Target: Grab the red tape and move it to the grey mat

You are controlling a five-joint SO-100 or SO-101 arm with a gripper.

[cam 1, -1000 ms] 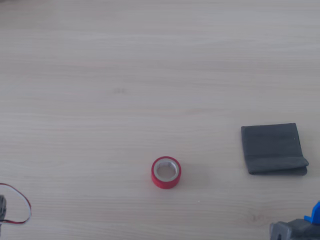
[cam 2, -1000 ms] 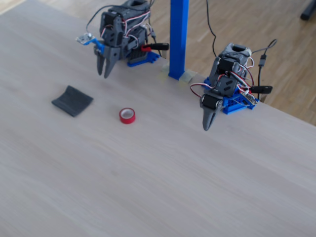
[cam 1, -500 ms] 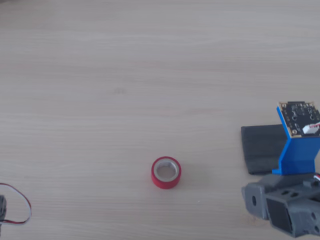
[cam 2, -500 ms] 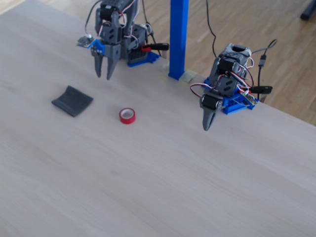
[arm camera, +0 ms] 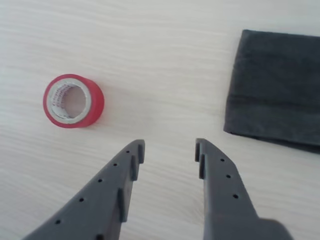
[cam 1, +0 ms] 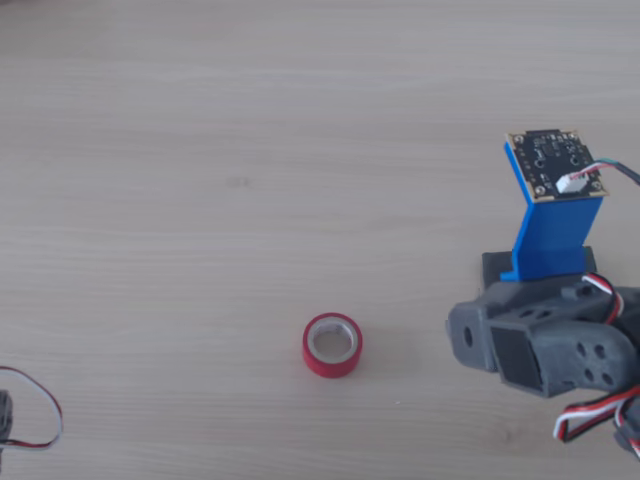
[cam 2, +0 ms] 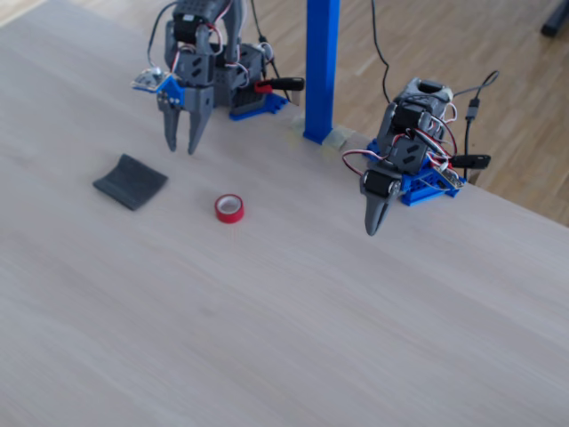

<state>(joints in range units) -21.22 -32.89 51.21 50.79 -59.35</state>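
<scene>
The red tape (arm camera: pixel 73 101) lies flat on the pale wooden table, its whitish core facing up; it also shows in the other view (cam 1: pixel 332 345) and the fixed view (cam 2: pixel 229 208). The grey mat (arm camera: pixel 275 90) lies apart from it, at upper right in the wrist view and left of the tape in the fixed view (cam 2: pixel 131 181). My gripper (arm camera: pixel 169 150) hangs open and empty above bare table between the two, fingers pointing down (cam 2: pixel 180 148). In the other view my arm (cam 1: pixel 540 340) covers most of the mat; only a corner (cam 1: pixel 492 268) shows.
A second arm (cam 2: pixel 378 200) stands still at the table's right rear edge, its fingers together and pointing down. A blue post (cam 2: pixel 320 67) rises between the two arm bases. A thin red wire loop (cam 1: pixel 40 405) lies at the other view's lower left.
My arm has swung out from its base over the table toward the mat and tape. In the other view it has come in from the lower right and now hides most of the mat.
</scene>
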